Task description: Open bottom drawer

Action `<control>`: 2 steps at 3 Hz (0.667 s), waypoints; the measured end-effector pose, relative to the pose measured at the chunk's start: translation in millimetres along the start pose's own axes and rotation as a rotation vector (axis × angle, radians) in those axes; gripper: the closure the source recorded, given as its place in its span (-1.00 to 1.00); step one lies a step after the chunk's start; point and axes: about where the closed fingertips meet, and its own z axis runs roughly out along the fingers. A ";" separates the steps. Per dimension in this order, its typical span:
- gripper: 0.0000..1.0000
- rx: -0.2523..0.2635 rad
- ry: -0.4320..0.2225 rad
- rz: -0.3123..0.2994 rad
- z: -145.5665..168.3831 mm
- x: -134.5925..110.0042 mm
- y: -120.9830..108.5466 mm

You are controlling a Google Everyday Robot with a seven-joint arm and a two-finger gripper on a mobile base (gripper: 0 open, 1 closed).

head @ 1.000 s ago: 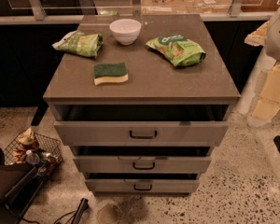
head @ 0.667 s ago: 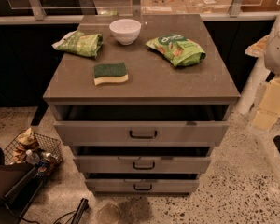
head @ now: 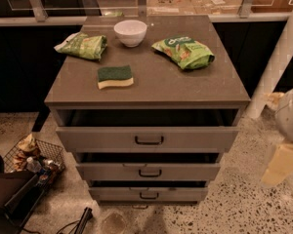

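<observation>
**Bottom drawer: low and left of the gripper**

The bottom drawer (head: 147,194) sits lowest in the cabinet (head: 146,89), just above the floor. Its black handle (head: 149,196) runs left to right. Your gripper (head: 280,164) hangs at the right edge, well apart from the cabinet, and it is spread wide. Likely next move: go left and down, then approach the handle square-on.

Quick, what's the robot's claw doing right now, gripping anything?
Gripper: open, holding nothing; it hangs at the right edge, apart from the bottom drawer.
</observation>
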 end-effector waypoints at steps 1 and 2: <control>-1.00 0.060 0.009 -0.014 20.0 18.5 38.2; -1.00 0.097 0.016 -0.028 53.4 27.7 79.7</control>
